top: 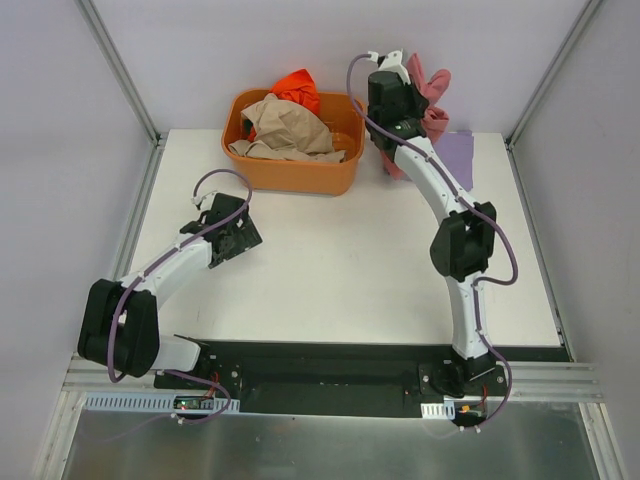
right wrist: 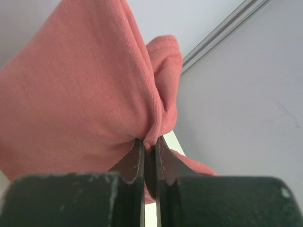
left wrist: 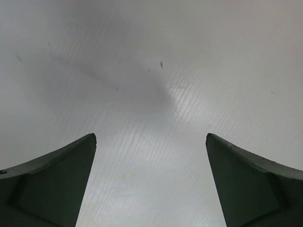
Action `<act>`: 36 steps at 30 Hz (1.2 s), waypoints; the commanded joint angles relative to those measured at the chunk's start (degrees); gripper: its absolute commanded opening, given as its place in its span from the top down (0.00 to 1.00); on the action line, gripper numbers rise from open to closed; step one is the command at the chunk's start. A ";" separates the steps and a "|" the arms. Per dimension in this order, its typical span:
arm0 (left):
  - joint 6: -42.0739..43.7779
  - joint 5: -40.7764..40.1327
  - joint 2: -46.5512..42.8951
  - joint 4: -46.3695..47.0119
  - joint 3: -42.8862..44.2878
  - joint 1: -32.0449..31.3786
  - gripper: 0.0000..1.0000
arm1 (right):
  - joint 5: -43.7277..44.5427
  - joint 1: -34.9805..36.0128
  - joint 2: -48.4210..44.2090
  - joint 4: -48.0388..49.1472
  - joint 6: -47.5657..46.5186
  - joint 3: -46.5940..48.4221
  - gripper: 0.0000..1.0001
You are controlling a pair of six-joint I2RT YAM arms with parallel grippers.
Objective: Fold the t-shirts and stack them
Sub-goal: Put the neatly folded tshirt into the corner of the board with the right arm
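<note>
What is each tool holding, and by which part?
The right tool pinches the rose-red t-shirt by a bunched fold of cloth; the left tool is open and empty.

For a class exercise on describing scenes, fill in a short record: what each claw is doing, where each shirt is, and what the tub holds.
left claw: open, over bare table
right claw: shut on rose shirt, held up at far right
lavender shirt: lying on table, far right, partly behind the right arm
tub: holds tan shirt and orange shirt
</note>
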 commanded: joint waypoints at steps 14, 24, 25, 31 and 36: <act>1.12 -0.31 2.24 -1.17 2.41 1.28 0.01 | -8.39 -4.75 6.65 -0.86 9.28 13.60 0.99; 0.85 0.57 3.65 -1.96 3.20 1.46 0.01 | -21.31 -7.47 6.91 1.06 11.83 14.04 0.99; 0.85 0.48 3.65 -2.05 3.38 1.46 0.01 | -21.40 -7.82 7.17 1.07 11.66 14.12 0.99; 0.68 1.27 4.96 -2.14 4.08 1.46 0.01 | -21.49 -11.60 4.98 -0.42 13.75 6.23 0.99; 0.50 2.85 6.64 -2.40 5.31 1.55 0.01 | -26.67 -17.22 4.71 -5.43 21.57 2.35 0.99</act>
